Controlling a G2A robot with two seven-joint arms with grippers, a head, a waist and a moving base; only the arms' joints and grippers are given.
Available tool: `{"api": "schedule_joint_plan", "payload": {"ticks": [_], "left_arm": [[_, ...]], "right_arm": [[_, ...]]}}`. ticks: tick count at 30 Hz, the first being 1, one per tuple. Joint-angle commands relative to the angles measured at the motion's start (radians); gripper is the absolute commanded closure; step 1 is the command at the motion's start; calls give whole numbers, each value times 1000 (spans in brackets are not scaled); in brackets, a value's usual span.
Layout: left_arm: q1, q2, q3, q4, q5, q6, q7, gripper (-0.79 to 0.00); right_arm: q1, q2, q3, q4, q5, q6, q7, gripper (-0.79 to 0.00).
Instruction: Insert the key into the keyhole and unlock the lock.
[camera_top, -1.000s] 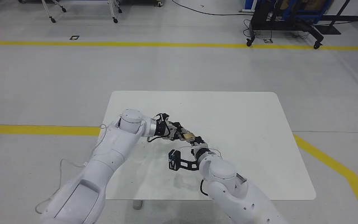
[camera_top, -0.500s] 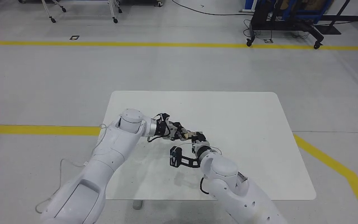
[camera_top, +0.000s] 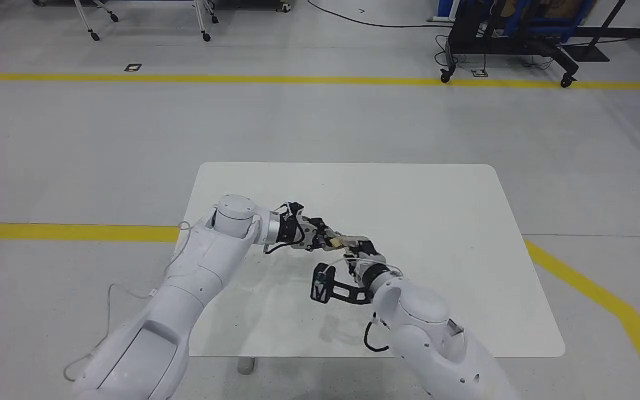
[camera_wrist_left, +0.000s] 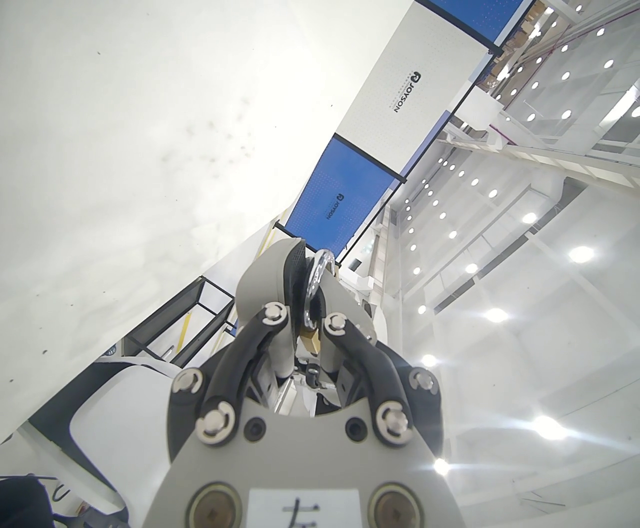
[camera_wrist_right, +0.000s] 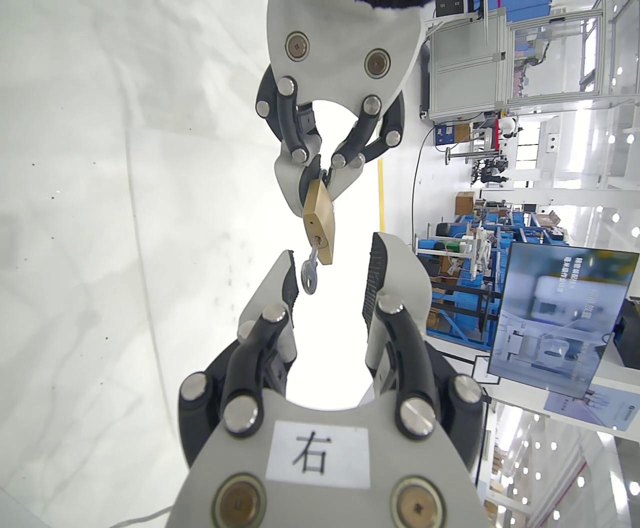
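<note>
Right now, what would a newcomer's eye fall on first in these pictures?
A small brass padlock is held by its shackle in the shut left gripper, over the white table. A silver key sticks out of its keyhole, between the open fingers of the right gripper.

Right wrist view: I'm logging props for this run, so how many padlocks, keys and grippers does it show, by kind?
padlock: 1
key: 1
grippers: 2 (left gripper, right gripper)
total: 4
</note>
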Motion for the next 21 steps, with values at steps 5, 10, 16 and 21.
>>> {"api": "schedule_joint_plan", "payload": {"ticks": [5, 10, 16, 21], "left_arm": [[1, 0, -2, -1, -5, -1, 2, 0], [0, 1, -1, -1, -4, 0, 4, 0], [-1, 1, 1, -4, 2, 2, 7, 0], [0, 2, 0, -5, 1, -1, 9, 0]], "right_arm": [[-35, 10, 57, -22, 21, -21, -51, -296], [-53, 17, 82, -29, 26, -46, -91, -6], [-42, 19, 67, -10, 8, -66, -117, 0], [-10, 12, 57, 27, 35, -54, -104, 0]]}}
